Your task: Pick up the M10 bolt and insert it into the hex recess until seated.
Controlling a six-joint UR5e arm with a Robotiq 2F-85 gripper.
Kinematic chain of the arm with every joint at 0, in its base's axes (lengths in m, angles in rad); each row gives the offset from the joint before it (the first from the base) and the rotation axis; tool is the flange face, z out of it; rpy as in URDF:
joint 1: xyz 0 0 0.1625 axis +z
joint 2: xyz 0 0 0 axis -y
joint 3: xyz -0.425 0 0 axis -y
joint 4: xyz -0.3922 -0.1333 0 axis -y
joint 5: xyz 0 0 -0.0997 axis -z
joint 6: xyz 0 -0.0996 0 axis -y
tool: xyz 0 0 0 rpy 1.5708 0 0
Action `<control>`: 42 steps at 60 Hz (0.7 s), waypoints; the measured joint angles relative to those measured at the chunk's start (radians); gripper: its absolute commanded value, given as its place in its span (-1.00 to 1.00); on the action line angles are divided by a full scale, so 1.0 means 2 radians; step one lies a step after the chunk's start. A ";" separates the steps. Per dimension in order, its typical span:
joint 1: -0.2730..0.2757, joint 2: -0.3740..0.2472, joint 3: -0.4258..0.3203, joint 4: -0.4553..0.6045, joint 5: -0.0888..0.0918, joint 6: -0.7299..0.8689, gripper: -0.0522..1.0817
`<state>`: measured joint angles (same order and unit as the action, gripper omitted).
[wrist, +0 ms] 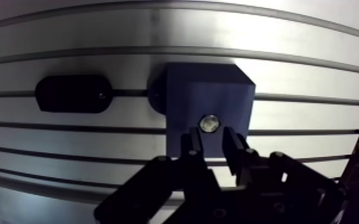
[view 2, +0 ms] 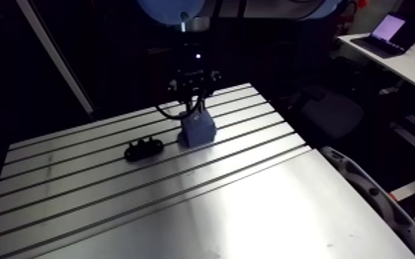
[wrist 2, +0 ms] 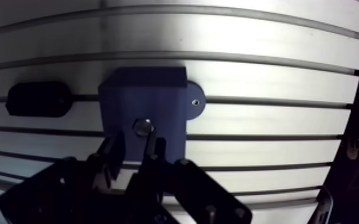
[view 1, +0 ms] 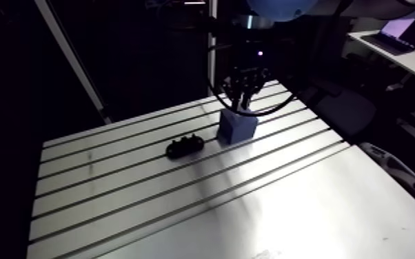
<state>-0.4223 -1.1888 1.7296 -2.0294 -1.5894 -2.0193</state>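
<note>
Arm view: the claw (view 1: pixel 243 91) hangs straight over a small blue block (view 1: pixel 238 126) standing on the slotted tabletop (view 1: pixel 183 200). A black oblong part (view 1: pixel 185 146) lies near the block, off to one side of the claw and apart from it. The fingers are too small and dark here to read. Wrist view: the bolt (wrist: pixel 209 123) shows as a bright round end in the top face of the block, just ahead of the fingertips (wrist: pixel 192 143) and approx. on the line between them. The claw is parted by a narrow gap w/ nothing visibly pressed in it. The bolt sits differently against the fingers in the two eyes, so it prob. lies below the tips, not in the grip. The hex recess itself is hidden by the bolt, so seating depth can't be judged. A rounded tab (wrist 2: pixel 195 101) w/ a small hole sticks out of the block beside the claw, and the black part is well off on the other side. Risks: if the hex flats aren't lined up w/ the recess, the bolt may perch high or lean. One finger looks close to the bolt, so a rub on lift-off could drag it up or tip it. A downward push off-centre could jam it or shove the block, if the block isn't fastened.
</note>
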 measured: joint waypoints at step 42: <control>0.009 -0.078 -0.040 0.096 -0.010 0.014 -0.90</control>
<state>-0.4040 -1.3448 1.6504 -1.8371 -1.6086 -1.9920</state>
